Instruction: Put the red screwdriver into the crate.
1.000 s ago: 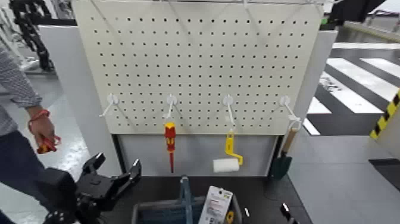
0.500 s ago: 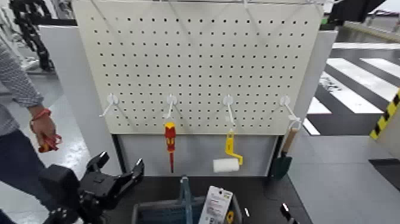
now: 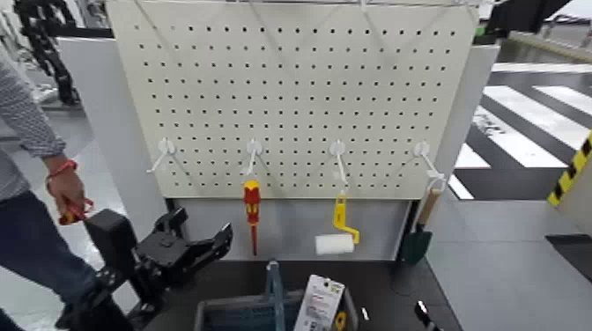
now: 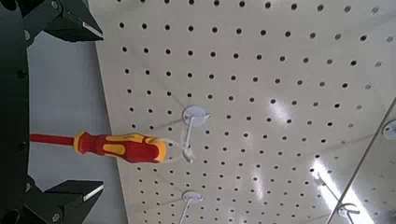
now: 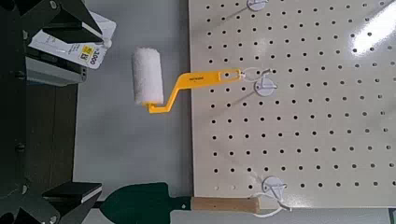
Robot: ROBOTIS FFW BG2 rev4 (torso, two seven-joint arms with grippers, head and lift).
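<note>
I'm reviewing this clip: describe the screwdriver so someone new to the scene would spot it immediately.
Find the cream pegboard and its lower row of white hooks. From the second hook from the left in the head view, the red screwdriver hangs point down. Its red-and-yellow handle and thin red shaft distinguish it from the yellow-handled white mini paint roller beside it.

Noted red-and-yellow on screwdriver (image 3: 252, 204), yellow on roller handle (image 3: 341, 214), green on trowel blade (image 3: 416, 246), checks on sleeve (image 3: 25, 114).
</note>
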